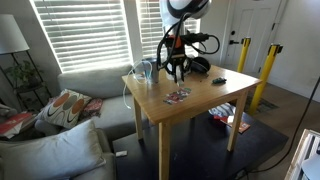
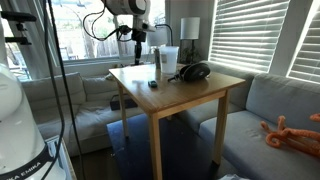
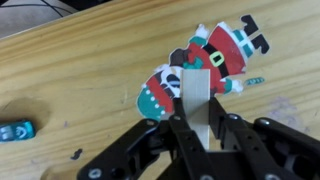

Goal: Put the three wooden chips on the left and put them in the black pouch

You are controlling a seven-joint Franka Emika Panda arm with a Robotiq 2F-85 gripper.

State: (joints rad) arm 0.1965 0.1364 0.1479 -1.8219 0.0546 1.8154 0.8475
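1. Table (image 1: pixel 205 105) — the black pouch (image 1: pixel 199 65) sits at its back edge, just beside the arm.
2. Gripper (image 3: pixel 198 116) — clenched on one pale wooden chip (image 3: pixel 196 90), held upright.
3. Other chips lie flat on the wood directly below it.

The arm (image 1: pixel 180 20) hangs bent, wrist pointing down, the gripper (image 3: pixel 198 120) apparently pinched on 1 wooden chip (image 3: pixel 197 92)

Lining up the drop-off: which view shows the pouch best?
An exterior view: the pouch sits unblocked beside the cup. In an exterior view it is a dark patch beside the end effector. The wrist view misses it.
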